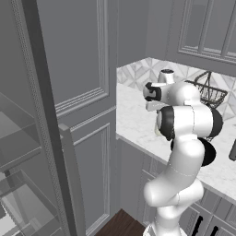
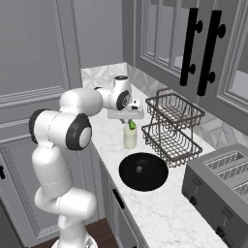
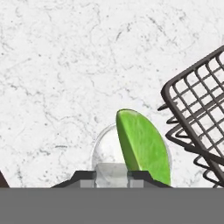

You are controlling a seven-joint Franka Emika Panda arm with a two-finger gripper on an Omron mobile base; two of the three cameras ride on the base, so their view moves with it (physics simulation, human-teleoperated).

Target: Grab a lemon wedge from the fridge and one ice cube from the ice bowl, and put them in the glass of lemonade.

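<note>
White marble surface (image 2: pixel 160 213) runs under grey panelled cabinets; a two-tier wire basket (image 2: pixel 172 127), a black round plate (image 2: pixel 143 171) and a toaster (image 2: pixel 220 186) stand on it. The fridge (image 1: pixel 32 138) is at the left of the left base view, door open, clear shelves showing.

End effector (image 2: pixel 127 116) hangs directly above the glass of lemonade (image 2: pixel 130 136), which sits behind the plate, just beside the basket. In the hand view the glass rim (image 3: pixel 131 153) lies below the fingertips (image 3: pixel 85 177), with a green wedge-shaped piece (image 3: pixel 142 146) over it; whether this is a held lemon wedge or the glass's garnish cannot be told. Finger gap looks narrow; grip state uncertain.

Judged step: delivery at the glass. Next move calls for a release centred over the rim, clear of the basket wire.
</note>
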